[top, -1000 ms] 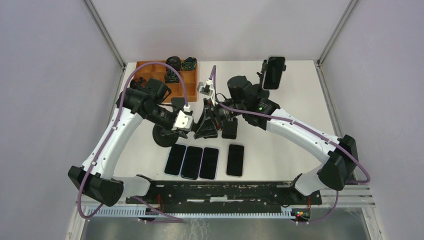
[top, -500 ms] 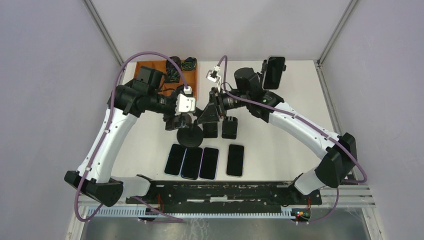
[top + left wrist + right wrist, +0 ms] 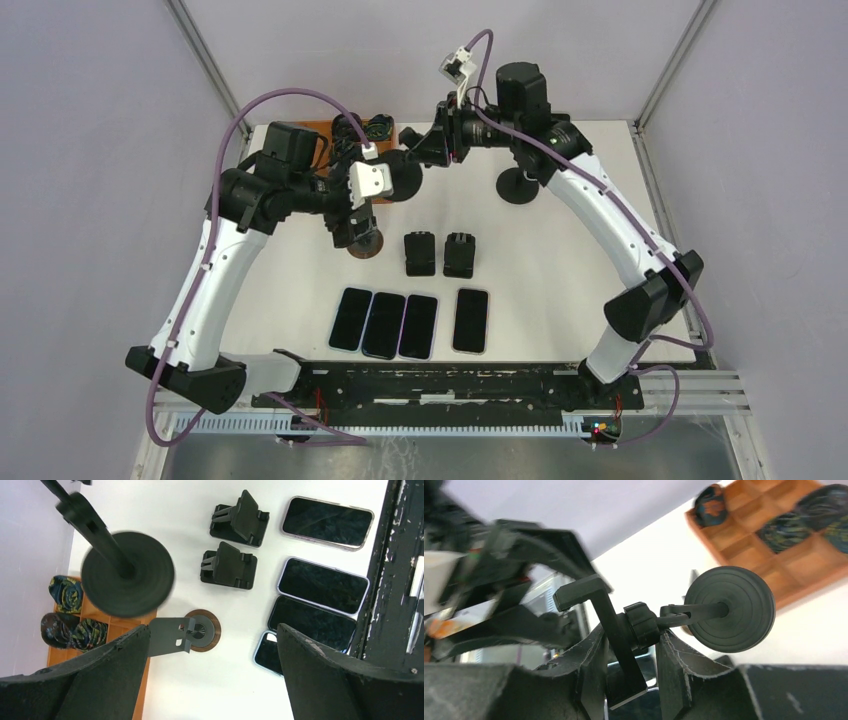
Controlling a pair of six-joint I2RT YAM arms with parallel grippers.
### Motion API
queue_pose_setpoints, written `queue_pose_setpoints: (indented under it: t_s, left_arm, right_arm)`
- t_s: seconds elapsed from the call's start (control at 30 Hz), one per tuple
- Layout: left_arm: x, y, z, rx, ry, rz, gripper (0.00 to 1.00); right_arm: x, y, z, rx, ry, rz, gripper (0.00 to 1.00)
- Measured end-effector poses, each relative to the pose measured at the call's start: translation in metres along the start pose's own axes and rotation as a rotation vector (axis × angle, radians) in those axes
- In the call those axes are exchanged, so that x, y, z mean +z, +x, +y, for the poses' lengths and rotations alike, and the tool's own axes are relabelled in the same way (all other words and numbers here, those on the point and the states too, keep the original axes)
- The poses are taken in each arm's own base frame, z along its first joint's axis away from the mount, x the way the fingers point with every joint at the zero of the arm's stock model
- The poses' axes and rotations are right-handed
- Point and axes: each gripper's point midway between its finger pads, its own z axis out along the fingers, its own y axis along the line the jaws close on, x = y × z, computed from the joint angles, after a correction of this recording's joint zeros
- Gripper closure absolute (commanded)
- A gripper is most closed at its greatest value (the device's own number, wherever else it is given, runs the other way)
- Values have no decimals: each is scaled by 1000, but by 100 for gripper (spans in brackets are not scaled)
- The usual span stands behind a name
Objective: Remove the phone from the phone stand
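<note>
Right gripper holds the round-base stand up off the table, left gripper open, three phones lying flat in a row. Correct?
Not three: the top external view shows four phones lying flat in the row. The rest stands: the right gripper is clamped on the round-base stand, held up off the table, and the left gripper is open.

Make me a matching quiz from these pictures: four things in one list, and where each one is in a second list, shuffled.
Things:
1. phones
2. round-base stand
3. folding stands
4. orange tray

Places:
A. back left of the table
B. lifted off the table, clamped in the right jaws
C. lying flat in a row nearest the arm bases
D. side by side, mid-table

Pairs: 1-C, 2-B, 3-D, 4-A
</note>
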Motion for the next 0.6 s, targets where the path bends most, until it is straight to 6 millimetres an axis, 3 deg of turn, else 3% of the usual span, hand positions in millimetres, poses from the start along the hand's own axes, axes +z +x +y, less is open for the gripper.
queue_pose_setpoints:
  t_s: [0.13, 0.33, 0.5, 0.6]
  left_arm:
    - [0, -2, 5, -73, -34, -2, 0]
    - [1, -4, 13, -169, -84, -7, 0]
    - [8, 3, 14, -210, -97, -1, 0]
    - [14, 10, 10, -230, -82, 14, 0]
  right_arm:
    - [7, 0, -54, -6, 127, 13, 100]
    - [25, 52, -148, 91, 275, 122, 100]
    - [38, 92, -191, 173, 310, 194, 100]
    - [40, 104, -201, 195, 318, 213, 100]
